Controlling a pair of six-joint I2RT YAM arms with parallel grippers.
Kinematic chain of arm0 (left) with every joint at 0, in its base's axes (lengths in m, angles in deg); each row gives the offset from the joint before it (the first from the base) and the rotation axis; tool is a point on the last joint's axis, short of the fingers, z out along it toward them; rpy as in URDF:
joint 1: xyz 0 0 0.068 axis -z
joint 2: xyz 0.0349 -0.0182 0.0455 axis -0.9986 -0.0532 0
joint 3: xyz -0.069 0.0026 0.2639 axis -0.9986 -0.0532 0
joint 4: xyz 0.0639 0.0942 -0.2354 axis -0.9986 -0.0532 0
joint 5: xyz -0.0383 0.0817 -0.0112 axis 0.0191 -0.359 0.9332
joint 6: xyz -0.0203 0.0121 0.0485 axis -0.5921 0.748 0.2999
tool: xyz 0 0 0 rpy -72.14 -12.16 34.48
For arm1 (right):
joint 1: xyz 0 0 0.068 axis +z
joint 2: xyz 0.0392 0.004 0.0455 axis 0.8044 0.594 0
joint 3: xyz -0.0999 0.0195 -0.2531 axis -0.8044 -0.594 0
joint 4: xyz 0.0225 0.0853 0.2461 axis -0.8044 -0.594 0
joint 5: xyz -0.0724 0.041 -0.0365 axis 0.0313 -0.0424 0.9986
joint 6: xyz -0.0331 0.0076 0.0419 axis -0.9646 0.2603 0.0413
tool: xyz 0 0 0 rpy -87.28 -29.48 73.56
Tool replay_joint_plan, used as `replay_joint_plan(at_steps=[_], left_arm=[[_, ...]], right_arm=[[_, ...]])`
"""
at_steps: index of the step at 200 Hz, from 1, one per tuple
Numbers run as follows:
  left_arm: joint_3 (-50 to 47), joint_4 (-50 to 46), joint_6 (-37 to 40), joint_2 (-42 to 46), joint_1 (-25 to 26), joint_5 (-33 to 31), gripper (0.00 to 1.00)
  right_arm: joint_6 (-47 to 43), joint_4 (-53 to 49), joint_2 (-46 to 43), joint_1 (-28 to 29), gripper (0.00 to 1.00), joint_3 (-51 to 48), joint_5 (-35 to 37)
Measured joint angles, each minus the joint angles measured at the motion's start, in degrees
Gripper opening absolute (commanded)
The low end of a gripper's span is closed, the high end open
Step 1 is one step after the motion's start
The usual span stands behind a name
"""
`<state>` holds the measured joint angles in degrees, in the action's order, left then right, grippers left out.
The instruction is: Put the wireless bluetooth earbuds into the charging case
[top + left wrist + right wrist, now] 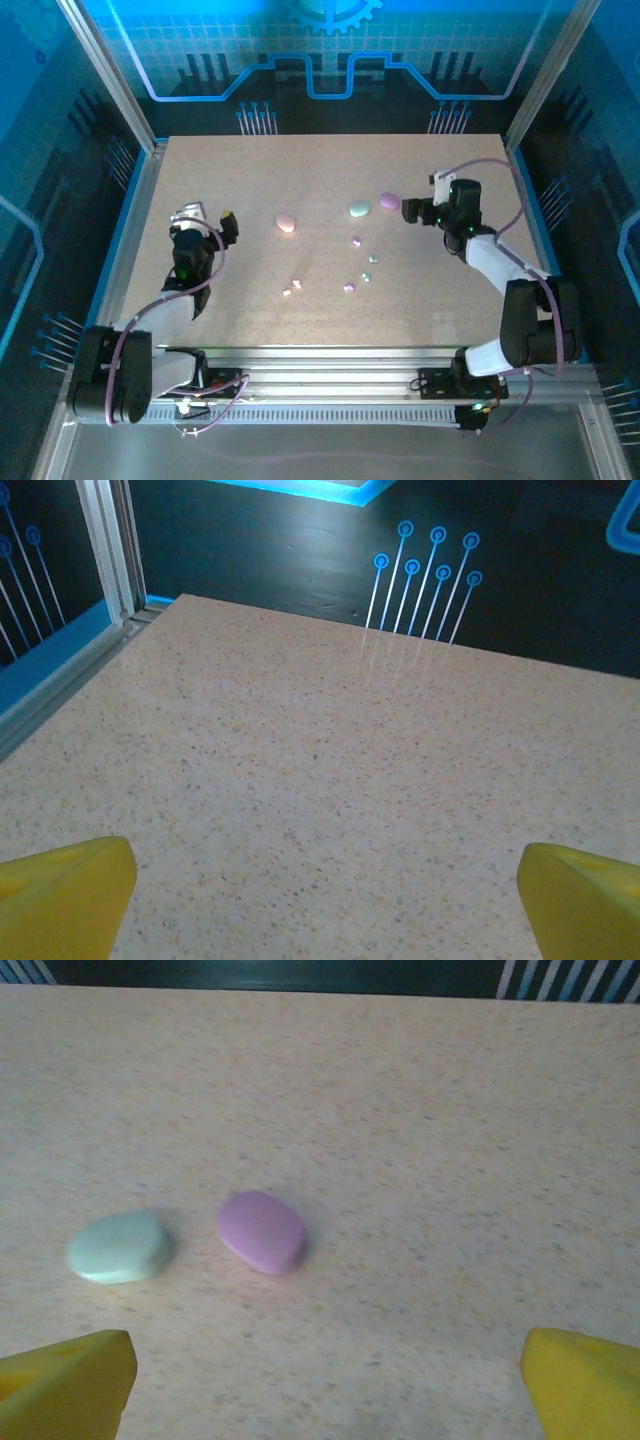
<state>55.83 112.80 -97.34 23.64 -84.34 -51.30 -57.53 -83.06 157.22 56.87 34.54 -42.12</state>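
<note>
Hardly begun, judging from the layout. Counting 6 earbuds [356, 241] lying loose on the table [250, 170], none in any slot: a pink pair [297, 284] toward the left, mint and purple ones scattered nearer the middle. Beyond them 3 pebble-like cases, pink case [286, 222], mint case [359, 208], purple case [390, 201], all apparently lidded shut. Left hand [228, 222] spread wide and empty over bare table; right hand [412, 212] likewise agape, holding nothing, just beside the purple case. Left to do: opening a case, picking up each earbud, seating all 6
</note>
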Motion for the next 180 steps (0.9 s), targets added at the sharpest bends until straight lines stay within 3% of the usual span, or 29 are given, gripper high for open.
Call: replay_joint_plan(at_steps=[40,77,111,180], left_arm=[[5.16,-14.29,-11.78,7.98,-0.11,1.2,0.99],[6.73,-19.74,-20.57,9.97,-0.28,7.26,0.99],[9.55,-23.32,-26.6,5.66,0.24,15.15,0.99],[15.34,-24.35,-27.41,-3.48,12.94,19.65,0.99]], right_arm=[[1.84,-13.81,10.51,0.33,0.91,14.71,-10.25],[2.49,-24.0,21.92,1.2,0.87,25.35,-12.33],[2.69,-29.18,30.45,1.29,0.83,35.26,-12.83],[-0.02,-41.29,45.31,1.57,0.77,55.65,-14.14]])
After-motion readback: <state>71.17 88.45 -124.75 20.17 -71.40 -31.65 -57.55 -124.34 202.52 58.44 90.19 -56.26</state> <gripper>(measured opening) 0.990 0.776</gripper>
